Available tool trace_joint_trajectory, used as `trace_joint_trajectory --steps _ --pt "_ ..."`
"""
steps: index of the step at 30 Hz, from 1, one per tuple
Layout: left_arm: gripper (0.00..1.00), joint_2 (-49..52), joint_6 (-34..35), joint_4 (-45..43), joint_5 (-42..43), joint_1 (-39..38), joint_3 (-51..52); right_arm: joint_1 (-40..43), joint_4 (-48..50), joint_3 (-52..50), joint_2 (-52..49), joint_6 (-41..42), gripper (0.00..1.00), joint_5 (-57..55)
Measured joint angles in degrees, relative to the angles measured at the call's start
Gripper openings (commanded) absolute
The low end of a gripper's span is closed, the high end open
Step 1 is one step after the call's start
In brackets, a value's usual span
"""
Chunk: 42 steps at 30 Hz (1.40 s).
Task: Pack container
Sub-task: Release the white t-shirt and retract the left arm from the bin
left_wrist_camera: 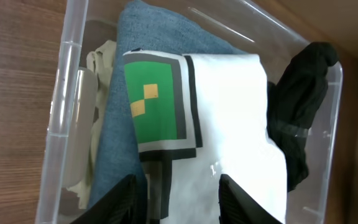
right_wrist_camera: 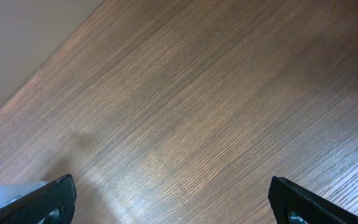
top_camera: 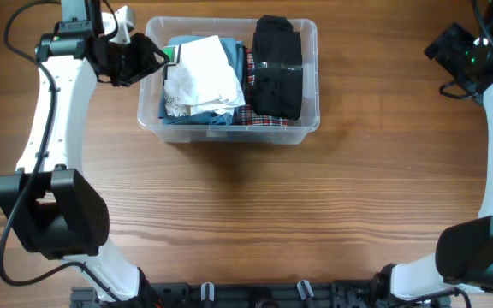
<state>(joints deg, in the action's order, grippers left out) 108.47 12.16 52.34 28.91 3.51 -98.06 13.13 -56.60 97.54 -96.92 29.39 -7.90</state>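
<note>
Container (top_camera: 229, 134): one, on the table (top_camera: 246, 214), far side. Contents: one white garment (top_camera: 202, 73), one blue garment (top_camera: 191, 120), one plaid garment (top_camera: 259, 118), one black garment (top_camera: 278, 73). Left gripper (left_wrist_camera: 178, 202): spread, empty, over the white garment. Right gripper (right_wrist_camera: 173, 205): spread wide, empty, well apart from the container.

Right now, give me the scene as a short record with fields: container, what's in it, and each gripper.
container: clear plastic container, on the table, near the far edge
contents: white garment with a green print on top at left; black garment at right; blue denim and plaid cloth underneath
left gripper: open, over the white garment, gripping nothing
right gripper: open, over bare table, away from the container
</note>
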Motion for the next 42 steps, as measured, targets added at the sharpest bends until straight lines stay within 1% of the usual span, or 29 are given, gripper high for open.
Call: trace_joint_trajectory --steps 3,8,10,13,18,21,23,27,29,31,34,37,42 --pt "0.38 0.0 -1.0 0.0 -0.1 -1.3 0.0 0.0 0.0 0.0 0.0 0.0 1.00 0.0" --pt "0.39 0.0 -4.4 0.9 -1.4 -9.4 0.0 0.0 0.0 0.0 0.0 0.0 1.00 0.0" --pt "0.39 0.0 -5.4 2.7 -5.1 -12.4 0.0 0.0 0.0 0.0 0.0 0.0 1.00 0.0" --pt "0.39 0.0 -6.0 5.1 -14.2 -15.9 0.0 0.0 0.0 0.0 0.0 0.0 1.00 0.0" --pt "0.40 0.0 -6.2 6.6 -24.0 -17.4 0.9 0.0 0.0 0.0 0.0 0.0 1.00 0.0" --pt "0.41 0.0 -6.3 4.9 -28.7 -17.3 4.8 0.0 0.0 0.0 0.0 0.0 1.00 0.0" --pt "0.41 0.0 -6.4 3.5 -30.5 -17.2 7.3 0.0 0.0 0.0 0.0 0.0 1.00 0.0" --pt "0.41 -0.4 -6.6 -0.2 -31.6 -17.1 9.7 0.0 0.0 0.0 0.0 0.0 1.00 0.0" --pt "0.45 -0.4 -6.6 -0.5 -31.9 -17.1 9.6 0.0 0.0 0.0 0.0 0.0 1.00 0.0" --pt "0.48 -0.4 -6.8 -0.2 -32.1 -17.1 8.7 0.0 0.0 0.0 0.0 0.0 1.00 0.0" --pt "0.52 -0.4 -6.8 -1.4 -31.9 -16.8 3.5 0.0 0.0 0.0 0.0 0.0 1.00 0.0" --pt "0.52 -0.4 -6.0 -6.1 -29.6 -16.8 -0.6 0.0 0.0 0.0 0.0 0.0 1.00 0.0" --pt "0.51 -0.3 -5.0 -9.5 -27.3 -17.0 -0.6 0.0 0.0 0.0 0.0 0.0 1.00 0.0"
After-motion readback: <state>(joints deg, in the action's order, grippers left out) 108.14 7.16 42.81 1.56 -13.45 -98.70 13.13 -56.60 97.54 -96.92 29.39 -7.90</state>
